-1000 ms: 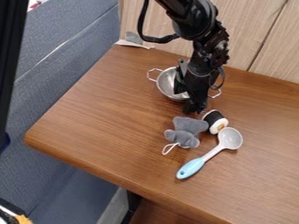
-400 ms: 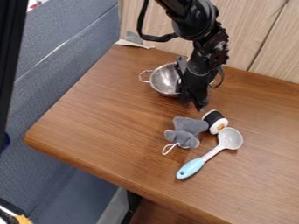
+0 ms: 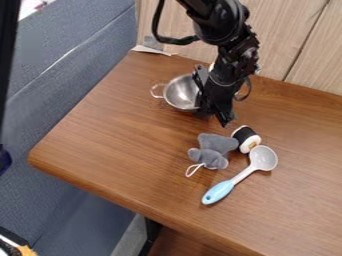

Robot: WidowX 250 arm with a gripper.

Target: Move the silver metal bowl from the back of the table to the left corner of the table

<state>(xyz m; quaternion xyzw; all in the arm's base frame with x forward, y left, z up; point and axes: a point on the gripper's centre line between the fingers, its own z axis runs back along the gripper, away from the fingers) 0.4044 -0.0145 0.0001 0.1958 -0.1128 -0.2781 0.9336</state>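
There goes the bowl (image 3: 179, 93), sliding left in view across the table (image 3: 120, 130), the end effector (image 3: 220, 118) drawn back slightly, and the black post (image 3: 8, 45) has shifted left too!

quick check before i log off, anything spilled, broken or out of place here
Nothing stands out: no spill or damage shows on the metal bowl, plush toy, black-and-white roll or spoon. The gripper hides part of the bowl.
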